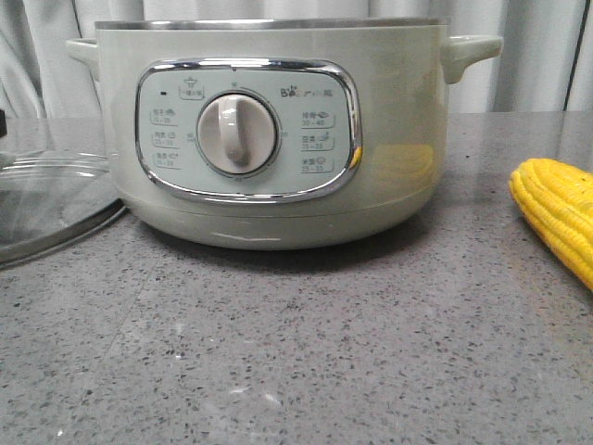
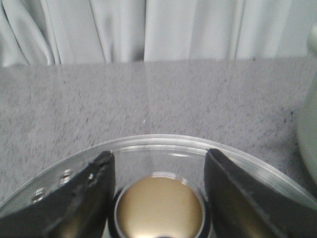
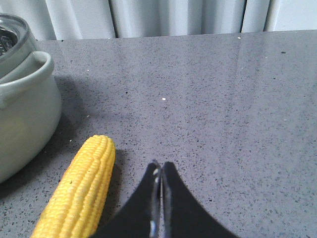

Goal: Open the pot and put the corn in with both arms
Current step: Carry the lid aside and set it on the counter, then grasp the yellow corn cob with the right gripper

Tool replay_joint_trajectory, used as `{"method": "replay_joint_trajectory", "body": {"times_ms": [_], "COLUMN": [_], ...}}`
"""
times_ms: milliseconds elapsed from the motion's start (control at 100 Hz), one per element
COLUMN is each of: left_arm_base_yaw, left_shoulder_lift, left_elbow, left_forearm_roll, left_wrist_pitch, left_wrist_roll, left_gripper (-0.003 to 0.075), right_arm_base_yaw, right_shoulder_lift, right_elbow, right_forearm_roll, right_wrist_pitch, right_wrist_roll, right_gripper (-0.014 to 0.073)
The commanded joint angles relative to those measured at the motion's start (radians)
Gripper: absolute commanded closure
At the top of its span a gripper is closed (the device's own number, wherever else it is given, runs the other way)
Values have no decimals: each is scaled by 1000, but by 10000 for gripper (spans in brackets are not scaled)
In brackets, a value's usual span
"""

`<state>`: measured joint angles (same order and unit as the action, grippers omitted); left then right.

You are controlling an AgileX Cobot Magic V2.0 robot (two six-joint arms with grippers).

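In the front view we see first a grey speckled stone worktop (image 1: 296, 362) stretching away from us. On it, near the middle and slightly toward 12 o'clock, sits a large round pale-green electric pot (image 1: 278, 130) with two side handles. Its chrome-framed control panel (image 1: 248, 130) faces us, with a cream dial (image 1: 237, 134) at its centre. The pot has no cover on it.

At 9 o'clock from the pot, a round glass lid with a metal rim (image 1: 46, 204) lies flat on the worktop, just beside the pot's base. At 3 o'clock, apart from the pot, a bright yellow corn cob with rows of kernels (image 1: 561, 222) lies on the worktop, partly cut off by the frame edge. Pale grey curtains (image 1: 537, 56) hang behind everything.

In the left wrist view, the left hand (image 2: 158, 198) is over the lid (image 2: 163, 146). Its two dark fingers (image 2: 84, 198) stand apart on either side of the lid's round gold-coloured knob (image 2: 161, 206), and we cannot tell whether they touch it. The pot's side (image 2: 308, 144) shows at the frame edge.

In the right wrist view, the right hand (image 3: 159, 171) has its black fingers (image 3: 174, 198) pressed together with nothing between them. It is just beside the corn cob (image 3: 79, 191), not touching it. Beyond the cob we see the pot (image 3: 25, 114) and one handle (image 3: 34, 74).
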<state>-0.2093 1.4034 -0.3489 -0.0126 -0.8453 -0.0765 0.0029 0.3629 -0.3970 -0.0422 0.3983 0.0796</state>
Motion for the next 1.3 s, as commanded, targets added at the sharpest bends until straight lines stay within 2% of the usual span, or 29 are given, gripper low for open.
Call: {"method": "replay_joint_trajectory", "body": {"times_ms": [0,240,370,440,510,670,760,980,1140,1210,1290], "left_arm_base_yaw": [-9,-9,-9,-9,-9,-9,-9,-9,-9,-9,-9], "left_shoulder_lift": [-36,-127,-231,-298,-372,-542,-645,-832,-877,-876,-876], "left_elbow": [-28,-28,-28,-28,-28,-28,-28,-28,-28,-30,-30], "left_forearm_roll": [-1,-1,13,38,58,59,59,59,59,59,59], "left_wrist_pitch": [-105,-99,-57,-8,53,146,197,348,375,375,375], "left_wrist_roll": [-11,-11,-11,-11,-11,-11,-11,-11,-11,-11,-11], "left_gripper": [349,349,349,349,349,349,353,353,353,353,353], "right_arm_base_yaw": [-4,-4,-2,12,36,125,170,217,217,217,217], "right_shoulder_lift": [15,22,73,126,199,396,492,730,844,878,891], "right_elbow": [-26,-33,-73,-110,-153,-272,-336,-446,-455,-462,-462], "right_forearm_roll": [-5,8,36,36,36,75,123,163,163,163,163], "right_wrist_pitch": [-90,-95,3,60,107,190,250,328,349,365,367], "right_wrist_roll": [-3,-3,-3,-15,-30,-37,-37,-37,-37,-37,-37], "right_gripper": [657,657,655,627,547,251,195,195,204,286,505]}}
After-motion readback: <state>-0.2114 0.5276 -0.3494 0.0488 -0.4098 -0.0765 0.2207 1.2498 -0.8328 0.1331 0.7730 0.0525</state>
